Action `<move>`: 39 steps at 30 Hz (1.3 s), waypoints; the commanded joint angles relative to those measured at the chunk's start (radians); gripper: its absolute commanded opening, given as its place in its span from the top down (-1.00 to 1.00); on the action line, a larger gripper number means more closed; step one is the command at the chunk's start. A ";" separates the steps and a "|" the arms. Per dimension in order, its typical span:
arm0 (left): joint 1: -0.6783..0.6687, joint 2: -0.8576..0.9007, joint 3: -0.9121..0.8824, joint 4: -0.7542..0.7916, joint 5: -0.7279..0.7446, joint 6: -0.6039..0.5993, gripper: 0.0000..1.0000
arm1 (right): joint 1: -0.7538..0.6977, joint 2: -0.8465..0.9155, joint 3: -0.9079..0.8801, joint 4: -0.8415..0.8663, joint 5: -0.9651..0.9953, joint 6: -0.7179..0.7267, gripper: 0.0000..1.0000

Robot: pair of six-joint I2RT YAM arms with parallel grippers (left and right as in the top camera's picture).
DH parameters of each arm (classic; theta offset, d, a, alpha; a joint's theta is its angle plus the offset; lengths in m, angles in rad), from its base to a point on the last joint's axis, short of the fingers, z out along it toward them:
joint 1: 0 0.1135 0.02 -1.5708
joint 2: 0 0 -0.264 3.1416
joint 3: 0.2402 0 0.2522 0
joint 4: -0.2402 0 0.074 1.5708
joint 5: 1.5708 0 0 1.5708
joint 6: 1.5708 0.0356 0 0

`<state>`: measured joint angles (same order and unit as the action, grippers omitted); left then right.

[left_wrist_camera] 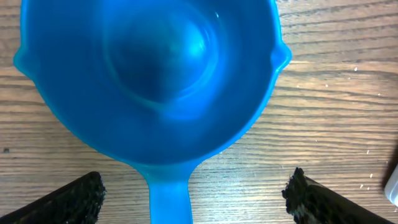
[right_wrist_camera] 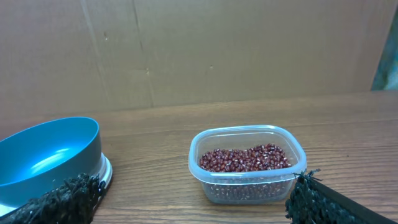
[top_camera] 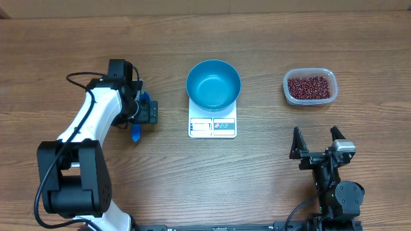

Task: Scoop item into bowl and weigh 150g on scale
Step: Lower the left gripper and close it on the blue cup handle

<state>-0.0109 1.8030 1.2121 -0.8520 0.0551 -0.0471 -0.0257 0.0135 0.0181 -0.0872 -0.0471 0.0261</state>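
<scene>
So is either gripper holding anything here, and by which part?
Nothing is held. The left gripper stands open over the blue scoop, its fingers clear of the handle on both sides. The right gripper is open and empty.

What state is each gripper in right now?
Left gripper: open, jaws either side of the blue scoop handle, not gripping.
Right gripper: open, empty.

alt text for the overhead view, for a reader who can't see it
An empty blue bowl sits on a white scale mid-table, with a clear tub of red-brown beans to its right. The left claw hangs open over a small blue scoop left of the scale; the right claw is open at the front right.
</scene>
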 commanded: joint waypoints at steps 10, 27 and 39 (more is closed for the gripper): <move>0.006 0.008 -0.013 -0.006 -0.010 -0.020 -0.73 | -0.002 -0.010 -0.010 0.006 0.000 -0.001 -1.00; 0.006 0.008 -0.016 -0.012 -0.010 -0.025 -0.77 | -0.002 -0.010 -0.010 0.006 0.000 -0.001 -1.00; 0.006 0.008 -0.033 0.005 -0.011 -0.024 -0.68 | -0.002 -0.010 -0.010 0.006 0.000 -0.001 -1.00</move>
<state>-0.0109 1.8030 1.1870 -0.8536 0.0544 -0.0540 -0.0257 0.0135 0.0185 -0.0872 -0.0471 0.0257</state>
